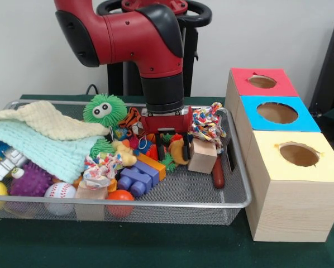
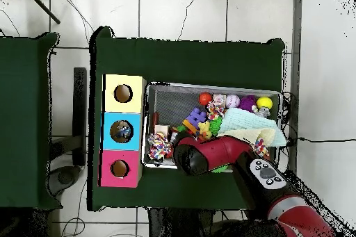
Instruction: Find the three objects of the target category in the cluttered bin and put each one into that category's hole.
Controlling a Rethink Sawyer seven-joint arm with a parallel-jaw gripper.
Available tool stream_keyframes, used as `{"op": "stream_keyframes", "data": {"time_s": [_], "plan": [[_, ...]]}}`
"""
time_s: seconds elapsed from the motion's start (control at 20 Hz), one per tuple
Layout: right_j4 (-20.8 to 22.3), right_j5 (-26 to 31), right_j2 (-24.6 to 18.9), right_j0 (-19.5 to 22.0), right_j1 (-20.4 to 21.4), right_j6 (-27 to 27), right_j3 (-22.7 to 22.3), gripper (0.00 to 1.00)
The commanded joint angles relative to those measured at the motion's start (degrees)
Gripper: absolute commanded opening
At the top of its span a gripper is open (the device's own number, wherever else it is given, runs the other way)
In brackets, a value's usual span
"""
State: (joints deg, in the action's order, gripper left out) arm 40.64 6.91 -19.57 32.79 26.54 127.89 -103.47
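My gripper [image 1: 172,149] is lowered into the wire bin [image 1: 156,202], in the toy pile right of its middle. Its dark fingers [image 1: 160,149] stand apart, open, around a green spiky toy [image 1: 167,138], with an orange toy [image 1: 178,151] beside it. A knotted rope toy [image 1: 207,124] and a wooden block [image 1: 203,155] lie just to the right. Three boxes with round holes stand to the right: red [image 1: 262,82], blue [image 1: 277,113], yellow [image 1: 299,154]. In the overhead view the arm [image 2: 208,154] hides the gripper, and something lies inside the blue box's hole [image 2: 124,131].
The bin also holds a green fuzzy toy with eyes [image 1: 104,109], knitted blankets [image 1: 38,139], a blue brick [image 1: 136,180], a second rope toy [image 1: 101,167], a baseball [image 1: 60,192], an orange ball [image 1: 120,198], a purple spiky ball [image 1: 30,181] and a red-brown stick [image 1: 218,174].
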Motion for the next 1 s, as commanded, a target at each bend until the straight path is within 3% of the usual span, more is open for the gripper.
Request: {"op": "stream_keyframes", "data": {"time_s": [0.05,0.3,0.55,1.0], "plan": [[1.95,12.14,-8.09,0.02,-3.71,-12.19,3.1,1.0],[1.98,13.3,-8.53,-0.02,-3.9,-11.89,3.1,1.0],[0.11,18.75,-10.31,2.1,-3.94,-14.25,1.21,1.0],[-2.05,22.94,-10.87,2.33,-1.15,-11.44,-2.2,1.0]]}}
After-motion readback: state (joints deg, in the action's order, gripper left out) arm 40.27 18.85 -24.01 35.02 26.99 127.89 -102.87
